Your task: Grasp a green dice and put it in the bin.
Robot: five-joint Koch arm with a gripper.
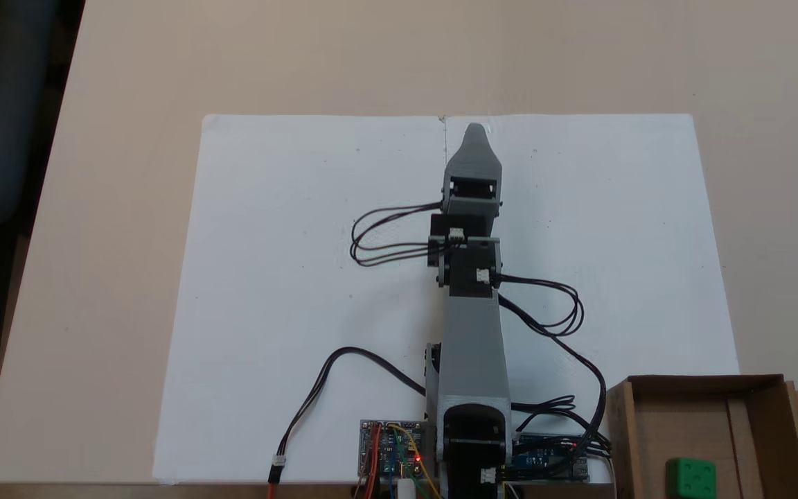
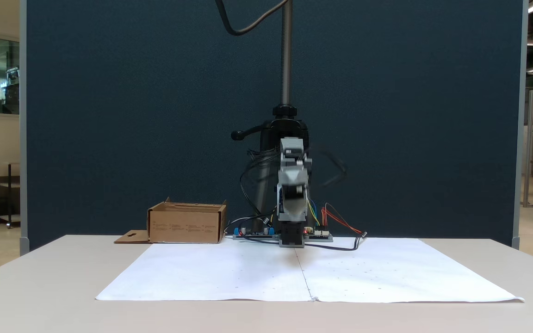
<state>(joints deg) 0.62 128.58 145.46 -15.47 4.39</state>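
**A:** Take the white paper sheet (image 1: 302, 277) as your landmark and read across from the left. Over its centre seam your arm stretches away from its base, the gripper (image 1: 476, 132) reaching the sheet's far edge, nothing between its tips that I can see.

**B:** Is it open or closed?

**A:** You cannot tell — from above the jaws stack into a single grey point, and the front view blurs them. Off the sheet's near right corner sits the bin (image 1: 619, 416), and the green dice (image 1: 690, 478) already lies inside it, on the floor at the near end.

**B:** So what could go wrong for you?

**A:** I'd judge the job done. The risk is the return sweep: the loose black cables (image 1: 565, 319) hang toward the bin, and a swing that way could snag a wall or shove the box and jolt the dice.
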